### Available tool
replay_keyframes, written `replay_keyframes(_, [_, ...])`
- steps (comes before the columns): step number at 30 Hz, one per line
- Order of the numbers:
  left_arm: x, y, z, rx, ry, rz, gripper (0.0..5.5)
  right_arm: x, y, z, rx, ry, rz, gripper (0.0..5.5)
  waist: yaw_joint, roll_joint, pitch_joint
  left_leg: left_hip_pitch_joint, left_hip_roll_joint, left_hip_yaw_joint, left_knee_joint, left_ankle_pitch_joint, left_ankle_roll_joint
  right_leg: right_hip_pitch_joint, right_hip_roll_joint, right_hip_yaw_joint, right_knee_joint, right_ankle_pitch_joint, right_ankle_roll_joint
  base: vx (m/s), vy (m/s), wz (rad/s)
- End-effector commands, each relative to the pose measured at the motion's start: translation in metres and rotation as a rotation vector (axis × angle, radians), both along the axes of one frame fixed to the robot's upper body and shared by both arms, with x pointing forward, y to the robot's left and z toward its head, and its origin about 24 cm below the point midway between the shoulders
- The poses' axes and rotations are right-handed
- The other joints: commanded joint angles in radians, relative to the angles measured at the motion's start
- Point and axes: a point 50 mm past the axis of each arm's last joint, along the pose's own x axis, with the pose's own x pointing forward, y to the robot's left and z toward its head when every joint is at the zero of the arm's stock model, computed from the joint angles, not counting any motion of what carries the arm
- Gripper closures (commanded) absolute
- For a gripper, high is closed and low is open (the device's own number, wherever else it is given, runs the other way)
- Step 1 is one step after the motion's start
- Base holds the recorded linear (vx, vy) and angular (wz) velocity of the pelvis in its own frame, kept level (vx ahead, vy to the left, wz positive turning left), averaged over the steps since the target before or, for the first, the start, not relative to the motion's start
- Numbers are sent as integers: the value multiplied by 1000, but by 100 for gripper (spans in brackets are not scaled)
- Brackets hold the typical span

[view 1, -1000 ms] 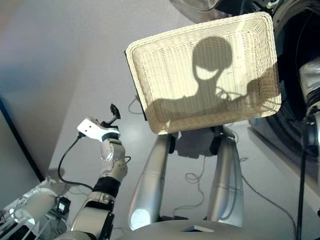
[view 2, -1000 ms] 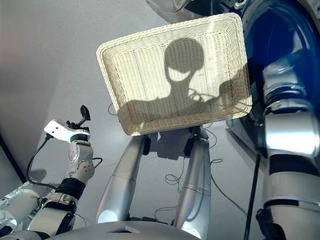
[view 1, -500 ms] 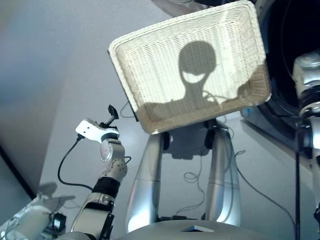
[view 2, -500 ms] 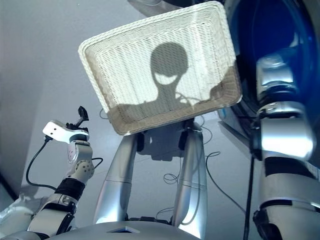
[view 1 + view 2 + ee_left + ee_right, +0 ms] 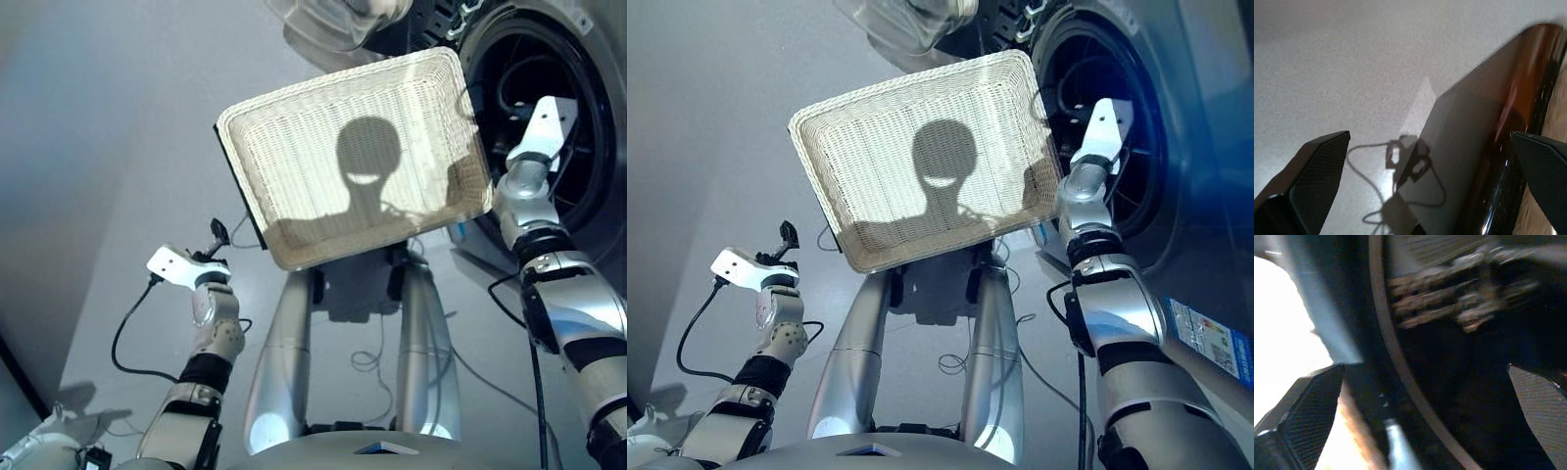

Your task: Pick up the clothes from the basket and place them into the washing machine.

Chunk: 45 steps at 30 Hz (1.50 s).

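Observation:
The cream wicker basket [image 5: 294, 147] fills the middle of the head views, and its inside shows only bare weave and a shadow. The clothes are out of view. To its right is the dark grey washing machine [image 5: 1205, 147], its round mouth [image 5: 549, 59] open and dark. The clear door glass [image 5: 333, 20] hangs above the basket's far rim. My left gripper [image 5: 219, 229] is low and left of the basket, open and empty [image 5: 1430, 133]. My right arm [image 5: 529, 196] reaches up to the washer's mouth. There the right gripper [image 5: 1426, 367] is open, with nothing between its fingers.
A dark glossy panel edge [image 5: 1498, 122] runs under the basket's near-left side. Loose cables [image 5: 377, 357] lie on the grey floor below the basket. A black cable [image 5: 127, 343] loops from my left wrist. A blue sticker [image 5: 1215, 343] sits low on the washer's front.
The whole view has shifted and tilted. My right hand now shows at the washer's mouth, where before only the arm filled the right edge. The left arm has barely moved.

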Motion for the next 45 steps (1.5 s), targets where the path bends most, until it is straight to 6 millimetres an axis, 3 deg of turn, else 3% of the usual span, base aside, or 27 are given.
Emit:
replay_keyframes(1, [-16,25,-15,141,99,16,0,-12,12,-29,43,3,106,0,32,2,-75,29,-12,4,-132,101,-14,69,23,-55,-101,74,32,0,0,0])
replay_keyframes(3, [-23,24,-27,164,164,-7,0,-21,23,-59,62,85,150,0,36,-3,-83,83,-9,2,-169,106,-16,114,21,-58,-126,75,35,0,0,0])
replay_keyframes(4, [-25,23,-31,173,186,-15,0,-26,25,-71,95,112,149,0,34,-6,-83,97,-12,5,-194,143,-13,132,15,-67,-152,105,28,0,0,0])
replay_keyframes(10, [-48,4,-68,271,403,-183,0,-78,34,-161,188,395,137,0,32,-26,-113,324,7,14,-319,157,-20,344,9,-80,-245,108,41,72,25,8])
replay_keyframes(14, [-58,-3,-76,344,448,-249,0,-107,34,-192,222,499,121,0,22,-34,-122,426,13,19,-360,154,-21,442,10,-82,-284,107,44,51,9,-18])
replay_keyframes(17, [-84,-2,-96,348,573,-304,0,-142,32,-223,180,647,146,0,11,-50,-144,543,19,33,-404,150,-24,558,19,-82,-336,108,48,69,12,-19])
replay_keyframes(18, [-84,-2,-96,348,573,-304,0,-142,32,-223,180,647,146,0,9,-50,-145,542,18,32,-407,154,-24,557,18,-83,-339,111,49,0,0,0])
replay_keyframes(20, [-99,-5,-105,399,634,-383,0,-172,32,-245,99,781,201,0,1,-59,-172,615,17,40,-418,141,-22,636,21,-75,-373,112,52,0,0,0])
replay_keyframes(21, [-99,-6,-105,399,635,-383,0,-172,32,-245,99,781,201,0,1,-59,-170,617,17,40,-420,141,-22,638,21,-75,-374,112,52,81,-2,-109])
replay_keyframes(22, [-108,-7,-110,408,662,-395,0,-191,30,-257,120,842,199,0,-2,-63,-193,664,14,44,-435,137,-23,686,26,-70,-390,109,54,59,-11,-124])
replay_keyframes(24, [-114,-8,-112,407,673,-397,0,-211,29,-268,122,911,192,0,-2,-67,-213,712,10,45,-452,134,-26,747,28,-70,-420,107,57,43,-9,-52])
replay_keyframes(25, [-114,-8,-112,407,674,-397,0,-211,29,-268,122,912,192,0,-2,-67,-211,715,10,45,-453,134,-26,750,29,-70,-421,107,57,62,-5,-63])
replay_keyframes(28, [-117,-19,-112,369,636,-404,0,-236,28,-279,164,974,162,0,-4,-64,-261,804,5,56,-516,142,-32,858,46,-73,-510,116,68,42,3,-40])
replay_keyframes(34, [-117,-25,-113,295,616,-374,0,-231,38,-277,192,933,197,0,-9,-65,-300,860,15,67,-555,159,-37,914,60,-69,-517,107,69,0,0,0])
replay_keyframes(45, [-134,-35,-124,272,693,-450,0,-231,51,-277,165,937,284,0,-18,-65,-331,945,29,75,-545,127,-23,993,64,-56,-503,79,58,11,-1,-11])
